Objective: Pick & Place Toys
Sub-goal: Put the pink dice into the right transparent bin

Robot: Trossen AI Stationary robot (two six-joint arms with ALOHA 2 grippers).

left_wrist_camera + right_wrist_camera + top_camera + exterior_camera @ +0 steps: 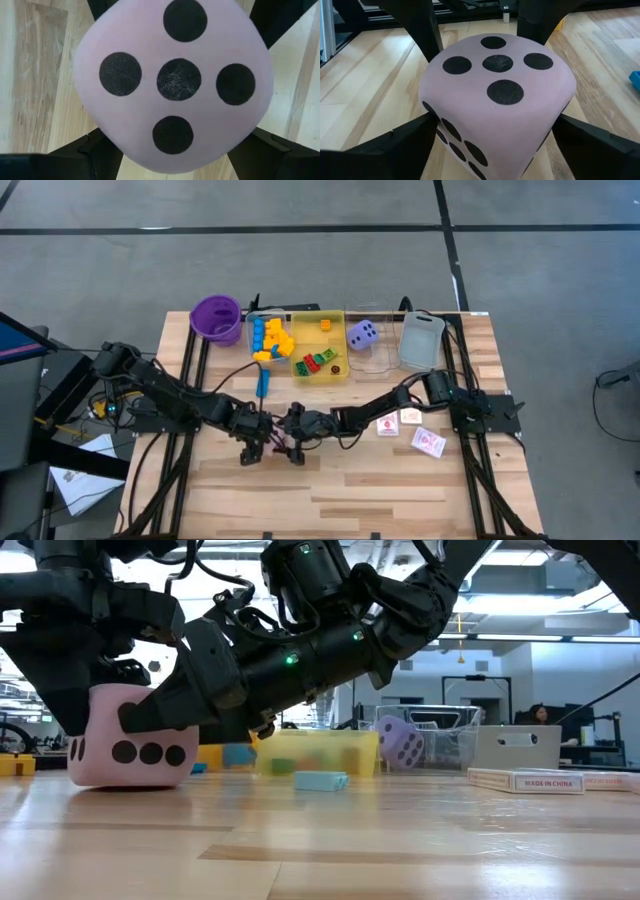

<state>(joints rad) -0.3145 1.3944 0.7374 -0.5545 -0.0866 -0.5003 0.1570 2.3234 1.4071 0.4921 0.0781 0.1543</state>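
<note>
While both tools straddle the pink die on the surface, left tool clamping, right tool spread, I fear a tug-of-war.

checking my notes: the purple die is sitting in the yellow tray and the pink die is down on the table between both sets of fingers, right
Not quite. The purple die sits in the clear tray, beside the yellow tray, as the high view shows. The pink die is indeed down on the table, between both sets of fingers.
</note>
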